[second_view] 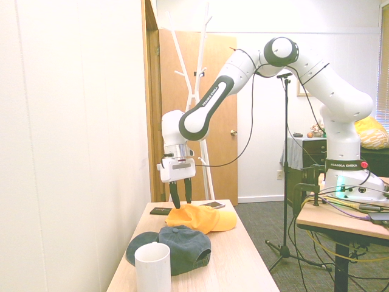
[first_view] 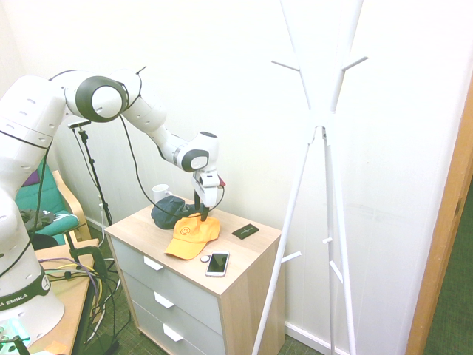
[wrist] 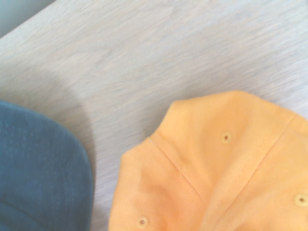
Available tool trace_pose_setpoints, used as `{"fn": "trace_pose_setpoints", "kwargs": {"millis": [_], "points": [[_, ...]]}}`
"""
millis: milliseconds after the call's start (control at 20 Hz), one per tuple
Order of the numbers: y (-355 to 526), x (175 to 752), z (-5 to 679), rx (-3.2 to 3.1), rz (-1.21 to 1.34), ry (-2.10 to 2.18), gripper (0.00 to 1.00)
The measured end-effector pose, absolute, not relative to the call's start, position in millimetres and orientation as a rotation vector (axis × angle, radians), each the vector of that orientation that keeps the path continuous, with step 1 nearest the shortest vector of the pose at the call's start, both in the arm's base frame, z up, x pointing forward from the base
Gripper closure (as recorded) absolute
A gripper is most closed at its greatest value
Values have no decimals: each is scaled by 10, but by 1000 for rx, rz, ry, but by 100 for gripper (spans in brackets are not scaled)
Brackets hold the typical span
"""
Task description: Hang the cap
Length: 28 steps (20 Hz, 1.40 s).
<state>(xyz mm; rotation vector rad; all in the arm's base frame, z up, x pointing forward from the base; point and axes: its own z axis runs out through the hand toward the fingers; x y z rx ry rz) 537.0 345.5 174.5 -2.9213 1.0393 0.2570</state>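
Orange-yellow cap (second_view: 203, 217) partly hides the tips of the fully opened tool (second_view: 180, 205) at its crown.

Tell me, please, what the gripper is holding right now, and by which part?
Nothing yet: the gripper is open, fingers reaching the crown of the orange cap.

Count of items on and beside the dresser.

Caps: 2, one orange cap (first_view: 194, 235) and one dark cap (first_view: 169, 210). Mugs: 1, white mug (second_view: 152, 268). Phones: 1, white-edged phone (first_view: 217, 264). Dark flat cards: 1, card (first_view: 245, 231). Small round discs: 1, disc (first_view: 205, 259). Dressers: 1, dresser (first_view: 244, 285), with 3 drawers. Coat stands: 1, stand (first_view: 318, 133).
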Motion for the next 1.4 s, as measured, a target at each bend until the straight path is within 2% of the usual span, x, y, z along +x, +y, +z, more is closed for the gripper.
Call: {"fn": "trace_pose_setpoints", "kwargs": {"millis": [800,1200,1400], "points": [[3525,5200,1641,-2970,269,1020,100],[3448,5260,1670,-2972,246,1036,100],[3233,5411,1895,-2999,163,1100,100]]}}
